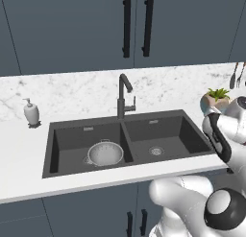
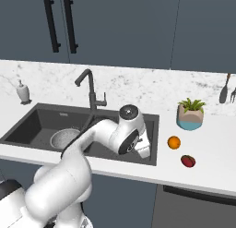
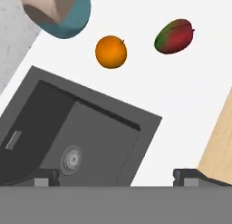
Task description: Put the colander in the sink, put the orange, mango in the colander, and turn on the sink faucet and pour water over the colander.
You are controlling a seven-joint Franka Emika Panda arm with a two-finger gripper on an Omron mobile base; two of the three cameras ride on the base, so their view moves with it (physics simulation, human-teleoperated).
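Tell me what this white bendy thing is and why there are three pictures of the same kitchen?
It is a robot arm. Two cameras sit behind it, one on each side, looking over the sink. The third camera rides on its hand, so you see the two tips of its claw at the bottom, wide open and holding nothing. The colander already sits in the left basin. The orange and mango lie on the white counter near a potted plant. The faucet stands behind the sink.
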